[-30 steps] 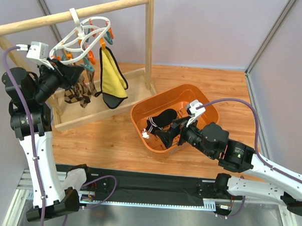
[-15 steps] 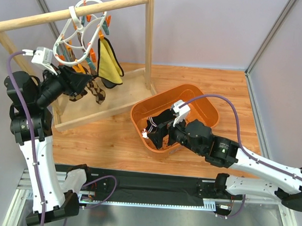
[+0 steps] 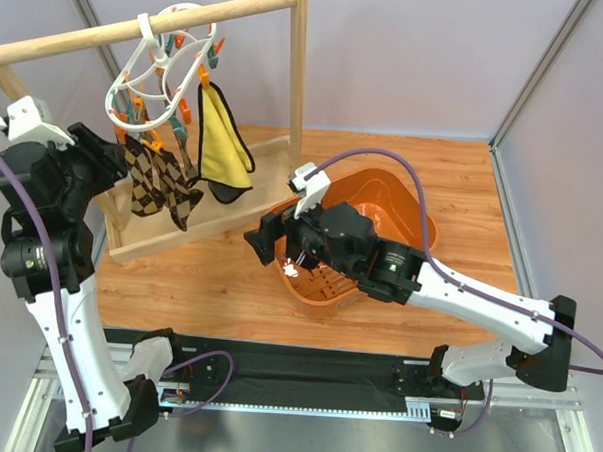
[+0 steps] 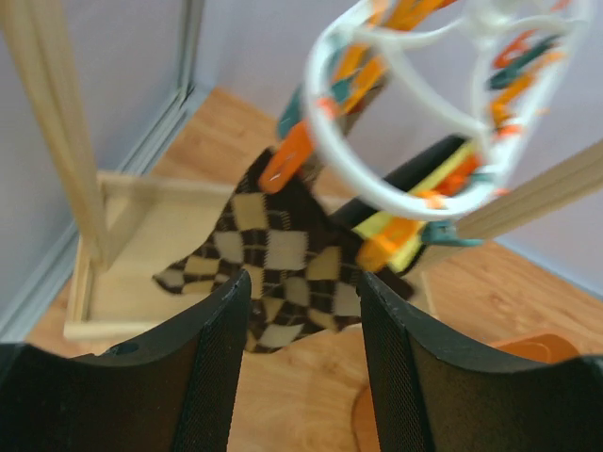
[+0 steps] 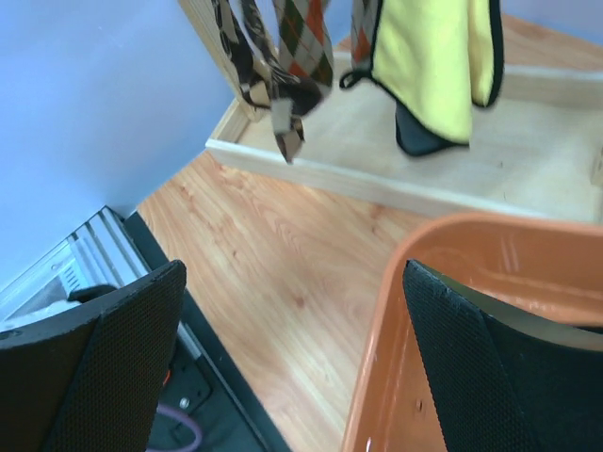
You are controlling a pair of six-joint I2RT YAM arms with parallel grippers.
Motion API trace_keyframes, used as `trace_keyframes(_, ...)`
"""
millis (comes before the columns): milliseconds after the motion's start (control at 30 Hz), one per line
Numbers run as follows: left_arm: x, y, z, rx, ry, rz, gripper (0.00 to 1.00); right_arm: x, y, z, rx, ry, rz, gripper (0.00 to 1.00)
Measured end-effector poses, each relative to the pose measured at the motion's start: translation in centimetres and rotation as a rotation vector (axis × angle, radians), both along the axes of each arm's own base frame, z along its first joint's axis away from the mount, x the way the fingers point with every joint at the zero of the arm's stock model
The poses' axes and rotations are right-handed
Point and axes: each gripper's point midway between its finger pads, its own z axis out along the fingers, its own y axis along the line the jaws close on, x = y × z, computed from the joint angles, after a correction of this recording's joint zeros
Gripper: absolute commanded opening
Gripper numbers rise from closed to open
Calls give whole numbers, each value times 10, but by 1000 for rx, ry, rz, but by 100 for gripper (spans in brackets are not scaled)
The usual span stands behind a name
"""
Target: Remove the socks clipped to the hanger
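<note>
The white hanger [image 3: 160,72] hangs by its hook from the wooden rail. Brown argyle socks [image 3: 159,183] and a black-and-yellow sock [image 3: 225,143] hang from its orange and blue clips. My left gripper [image 3: 106,160] is open and empty, just left of the argyle socks and not touching them. In the left wrist view, the gripper [image 4: 303,301] faces the argyle sock [image 4: 283,254] below the hanger ring [image 4: 377,179]. My right gripper [image 3: 264,234] is open and empty over the near-left rim of the orange basket [image 3: 407,206]. A black sock with white stripes [image 3: 298,261] lies inside.
The wooden rail frame [image 3: 100,35] stands on a wooden base tray [image 3: 217,214] at the back left. The right wrist view shows my open gripper [image 5: 292,282], the basket rim [image 5: 391,311], the tray's edge [image 5: 311,174], and the hanging argyle socks [image 5: 292,56] and yellow sock [image 5: 429,66].
My left gripper has let go of the argyle socks and drawn back left; the socks swung back and still hang clipped. My right gripper rose from the basket and moved left.
</note>
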Motion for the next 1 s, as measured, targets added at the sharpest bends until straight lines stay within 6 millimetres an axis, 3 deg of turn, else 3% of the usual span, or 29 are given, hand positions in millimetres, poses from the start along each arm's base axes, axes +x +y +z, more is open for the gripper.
trace_keyframes(200, 16, 26, -87, -150, 187, 132, 56, 25, 51, 0, -38, -118, 30, 97)
trace_keyframes(367, 15, 21, -136, -231, 213, 141, 56, 46, 108, -3, -98, -213, 109, 92)
trace_keyframes(500, 14, 14, -165, -302, 208, 139, 54, 61, 135, -6, -123, -267, 148, 94)
trace_keyframes(733, 22, 15, -224, -395, 298, 171, 57, 110, 154, -5, -131, -328, 186, 92)
trace_keyframes(867, 24, 14, -235, -433, 308, 183, 58, 131, 165, -5, -116, -347, 210, 89)
trace_keyframes(1000, 21, 12, -253, -468, 324, 197, 61, 133, 189, -9, -85, -353, 269, 87)
